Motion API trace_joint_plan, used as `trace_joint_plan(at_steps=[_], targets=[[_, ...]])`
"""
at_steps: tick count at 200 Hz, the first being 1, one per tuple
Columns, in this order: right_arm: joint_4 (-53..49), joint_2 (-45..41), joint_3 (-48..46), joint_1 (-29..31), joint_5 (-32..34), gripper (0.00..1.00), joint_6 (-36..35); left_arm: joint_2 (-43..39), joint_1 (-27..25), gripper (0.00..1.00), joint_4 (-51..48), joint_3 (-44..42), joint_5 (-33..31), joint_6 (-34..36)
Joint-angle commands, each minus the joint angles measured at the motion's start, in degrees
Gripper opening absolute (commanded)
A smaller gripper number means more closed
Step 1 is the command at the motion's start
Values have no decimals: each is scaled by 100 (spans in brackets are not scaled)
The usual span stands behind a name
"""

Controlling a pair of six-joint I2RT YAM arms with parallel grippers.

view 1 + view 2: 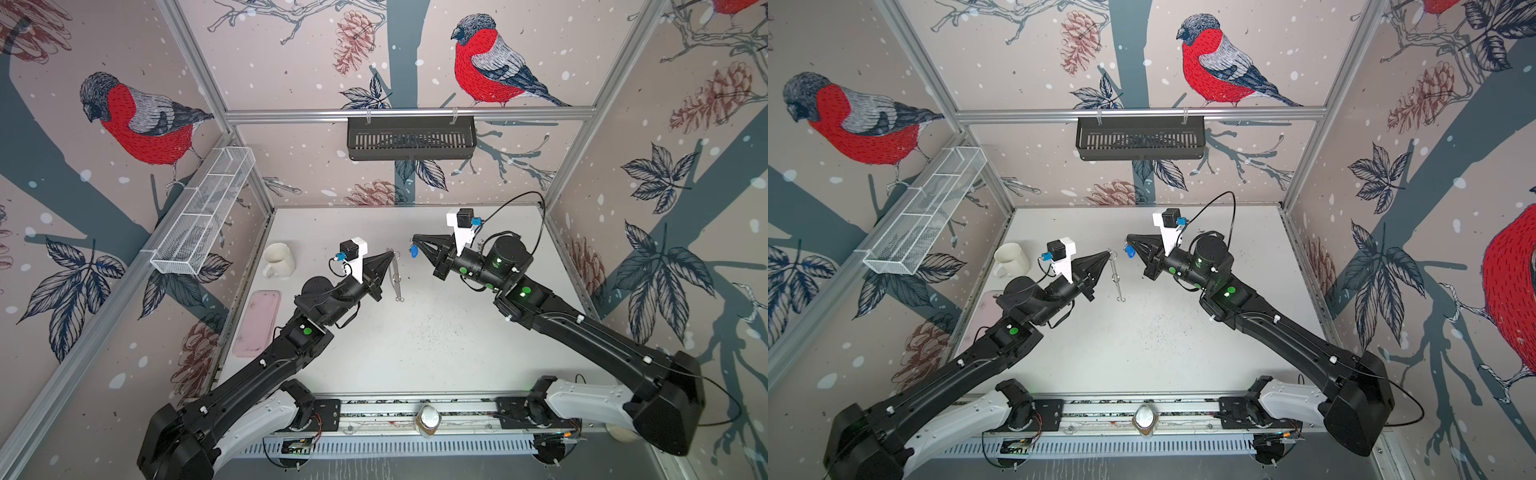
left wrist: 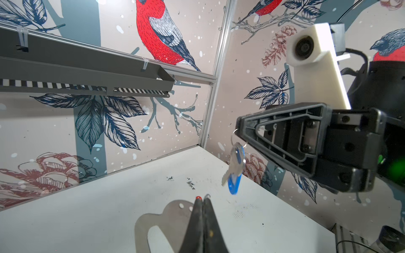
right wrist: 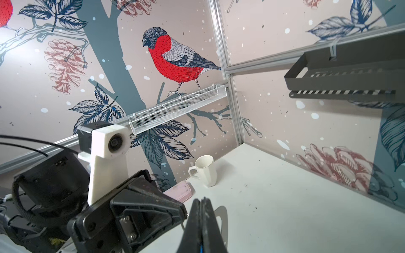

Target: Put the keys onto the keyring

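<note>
Keys (image 2: 235,166) hang off the right gripper (image 1: 414,241) tip, in the air above the middle of the white table (image 1: 415,353), nearer its far edge: one silver key plus a blue oval tag on a small split ring. Jaws fully closed on that ring. Keyring (image 1: 397,276) dangles from the left gripper (image 1: 390,254), jaws pinched tight on its top end. It's a flat grey plate, edge-on in both top views, just beside the keys, apart. Left wrist view shows its face, handle slot and a red speck (image 2: 198,197) at the fingertips, which the top views hide. Table speckled with dark grit. White mug (image 1: 277,259) and pink tray (image 1: 257,324) by the left edge. Bird-print walls; black basket (image 1: 411,137) on back wall, white mesh basket (image 1: 203,212) on left.
</note>
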Motion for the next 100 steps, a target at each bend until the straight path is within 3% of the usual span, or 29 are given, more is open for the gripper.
trace_joint_plan(at_steps=[1, 100], targets=[[-52, 42, 42, 0, -179, 0, 266, -51, -110, 0, 656, -124, -537, 399], [-170, 266, 11, 64, -498, 0, 479, -114, -601, 0, 1074, -365, -1023, 981]])
